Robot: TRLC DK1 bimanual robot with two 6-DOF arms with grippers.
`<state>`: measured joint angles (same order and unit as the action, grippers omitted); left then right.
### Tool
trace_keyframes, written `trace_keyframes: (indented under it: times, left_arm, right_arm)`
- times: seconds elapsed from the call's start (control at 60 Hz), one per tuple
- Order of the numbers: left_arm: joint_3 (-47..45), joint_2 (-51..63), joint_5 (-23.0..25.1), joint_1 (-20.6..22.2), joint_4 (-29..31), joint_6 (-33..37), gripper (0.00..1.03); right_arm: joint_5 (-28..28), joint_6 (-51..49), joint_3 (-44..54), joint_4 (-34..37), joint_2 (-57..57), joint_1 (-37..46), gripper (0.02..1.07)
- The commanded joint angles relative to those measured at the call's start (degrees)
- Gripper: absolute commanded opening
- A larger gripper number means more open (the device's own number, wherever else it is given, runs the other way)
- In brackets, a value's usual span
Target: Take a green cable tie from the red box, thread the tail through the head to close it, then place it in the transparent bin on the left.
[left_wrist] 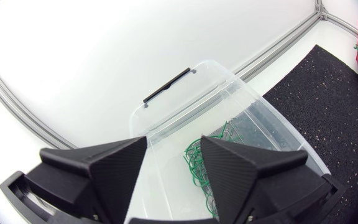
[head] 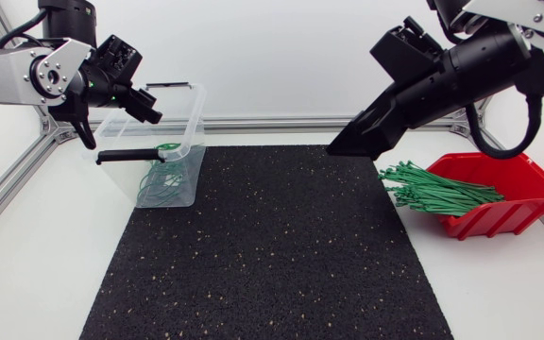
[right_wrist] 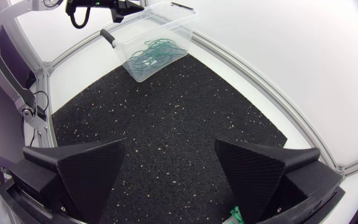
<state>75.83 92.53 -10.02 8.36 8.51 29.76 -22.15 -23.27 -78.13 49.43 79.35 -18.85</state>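
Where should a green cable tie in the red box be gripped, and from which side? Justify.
I would take one end of the green cable ties where they overhang the front of the red box, coming from above on the mat side. There the ends fan apart; deeper in they lie bundled.

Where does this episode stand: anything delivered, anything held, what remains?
Done: several looped green ties already lie in the transparent bin. In hand: nothing; the left gripper is open over the bin, the right gripper open and empty above the mat. Left: a pile of straight ties waits in the red box, each to be picked, closed and binned.
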Motion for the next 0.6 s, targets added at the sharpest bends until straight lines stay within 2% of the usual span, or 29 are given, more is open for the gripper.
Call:
trace_keyframes:
  times: [0.0, 0.233, 0.383, 0.583]
  left_arm:
    - [1.86, 0.46, -0.61, -0.01, 0.19, -1.72, 1.0]
    - [0.72, -1.83, -0.7, -1.07, 0.45, -2.07, 0.99]
    - [-1.83, -4.73, -0.7, -1.42, -0.08, -2.6, 0.99]
    - [-5.17, -8.68, 1.06, -4.84, -0.25, -8.14, 0.99]
  right_arm:
    - [0.71, -1.52, 0.61, -0.21, -1.92, 1.63, 1.03]
    - [0.53, -2.31, 0.87, 2.16, -0.87, 5.93, 1.03]
    - [0.18, 0.33, 3.16, -1.79, -0.87, 11.56, 1.03]
    - [-0.26, 0.77, 4.83, -4.25, -1.39, 18.94, 1.03]
